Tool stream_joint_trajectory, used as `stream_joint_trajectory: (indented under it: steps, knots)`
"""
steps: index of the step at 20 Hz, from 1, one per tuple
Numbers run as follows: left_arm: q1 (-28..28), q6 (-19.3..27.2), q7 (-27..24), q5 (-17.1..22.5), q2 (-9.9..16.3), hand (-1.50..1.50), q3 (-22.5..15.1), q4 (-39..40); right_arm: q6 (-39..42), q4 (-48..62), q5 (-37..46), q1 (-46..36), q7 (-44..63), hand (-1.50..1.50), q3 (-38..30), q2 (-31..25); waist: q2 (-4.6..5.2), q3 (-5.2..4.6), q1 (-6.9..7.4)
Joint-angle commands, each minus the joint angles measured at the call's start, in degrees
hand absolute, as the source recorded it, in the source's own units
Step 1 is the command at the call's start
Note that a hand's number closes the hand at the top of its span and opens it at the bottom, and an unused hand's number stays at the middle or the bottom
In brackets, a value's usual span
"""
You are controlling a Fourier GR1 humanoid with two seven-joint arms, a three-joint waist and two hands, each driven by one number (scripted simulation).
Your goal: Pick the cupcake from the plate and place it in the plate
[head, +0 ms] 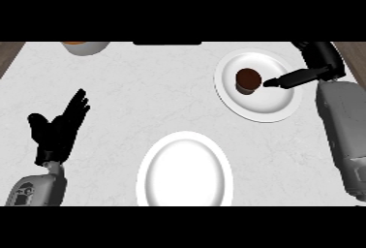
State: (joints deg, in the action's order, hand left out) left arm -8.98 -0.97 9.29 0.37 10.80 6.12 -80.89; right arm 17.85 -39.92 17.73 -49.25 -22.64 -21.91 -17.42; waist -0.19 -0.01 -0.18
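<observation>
The cupcake (247, 79), dark brown on top, stands upright on the far plate (268, 109), a white round plate; it sits toward that plate's left and far part, with bare white rim showing around it. The right hand (300, 76) reaches over the same plate from its right side. One black finger (277, 82) points at the cupcake and its tip lies just at the cupcake's right edge; whether it actually touches cannot be told. The fingers are stretched out rather than curled, and nothing is clasped in them. The grey right forearm (343, 131) runs from that hand toward the view's lower edge, just right of the cupcake's plate.

Nearer to the robot and left of the cupcake's plate lies the near plate (184, 170), also white, with nothing on it. The two plates are apart, with bare surface (143, 92) between them; the surface is pale and marbled.

Well to the left of the cupcake's plate, beyond the near plate, the left hand (55, 131) rests above the surface with its fingers straight and spread, holding nothing. At the surface's far edge, far left of the cupcake's plate, a bowl (84, 47) with an orange inside shows only in part.
</observation>
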Motion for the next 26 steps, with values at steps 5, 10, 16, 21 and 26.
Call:
stream_joint_trajectory:
  steps: [5,10,16,21,26]
  knots:
    - [-0.85,-0.3,-2.49,-0.53,-0.2,0.0,0.56,2.76,11.81,3.63,-6.12,1.91,-0.37,-1.5,-1.75,-6.1,0.35,0.02,0.55]
    - [0.19,-0.04,1.59,-0.35,-0.68,0.0,-0.46,-3.21,13.95,8.18,-7.14,1.64,-5.84,-1.5,-3.27,-11.8,0.42,0.06,1.05]
    - [2.07,1.1,-1.55,-2.92,-2.34,0.0,-1.78,-1.12,10.26,12.11,-5.37,1.83,-9.66,-1.5,-1.3,-11.69,0.42,0.04,0.98]
    - [-0.6,-1.79,0.8,0.05,0.63,0.0,0.96,-1.09,13.34,17.85,-3.18,2.56,-15.64,-1.5,-0.8,-18.21,0.59,0.08,1.28]
    - [1.4,-1.31,-2.23,-0.72,-1.16,0.0,-0.1,-0.84,7.51,22.72,-0.69,0.76,-17.12,-1.5,0.48,-17.45,0.9,0.12,2.22]
